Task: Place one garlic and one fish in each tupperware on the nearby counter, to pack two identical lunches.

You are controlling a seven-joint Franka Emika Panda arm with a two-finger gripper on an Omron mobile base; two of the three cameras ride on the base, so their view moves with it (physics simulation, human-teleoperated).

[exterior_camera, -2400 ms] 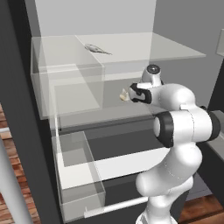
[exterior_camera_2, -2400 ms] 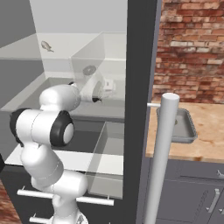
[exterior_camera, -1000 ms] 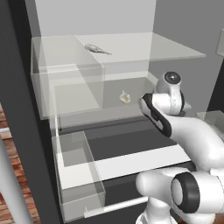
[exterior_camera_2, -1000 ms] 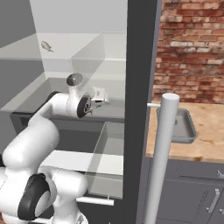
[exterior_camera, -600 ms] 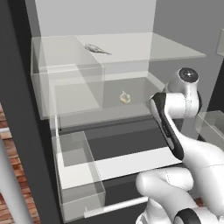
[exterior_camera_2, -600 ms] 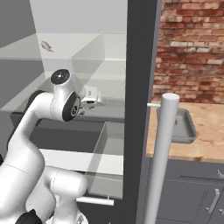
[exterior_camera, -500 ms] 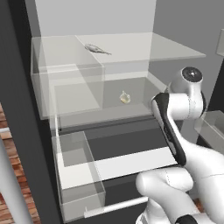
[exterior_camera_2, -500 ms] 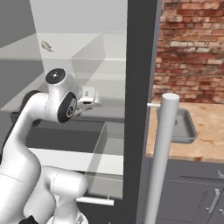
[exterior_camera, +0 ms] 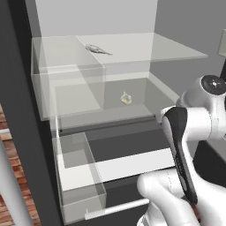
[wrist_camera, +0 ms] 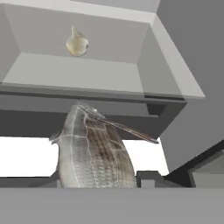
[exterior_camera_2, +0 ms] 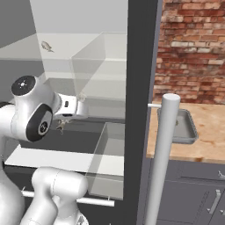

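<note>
A silver-grey fish point(wrist_camera: 94, 153) fills the lower middle of the hand view, and my gripper point(wrist_camera: 98, 180) is shut on it. Seen from the right base view, that fish point(exterior_camera_2: 60, 126) hangs under my hand in front of the open fridge. A cream garlic point(exterior_camera: 126, 98) sits on the middle fridge shelf, which is up and ahead of the hand as the garlic point(wrist_camera: 77, 42) shows there. Another fish point(exterior_camera: 98, 49) lies on the glass shelf above. A grey tupperware point(exterior_camera_2: 191, 132) rests on the wood counter point(exterior_camera_2: 208, 132) to the right.
A clear bin is fixed on the open fridge door below the shelves. The dark fridge wall point(exterior_camera_2: 140, 110) and a grey door handle bar point(exterior_camera_2: 160, 154) stand between my hand and the counter. A brick wall point(exterior_camera_2: 193, 48) backs the counter.
My arm has drawn back out of the fridge shelf, swinging the held fish lower and away from the garlic. The garlic and the upper fish stayed put.
</note>
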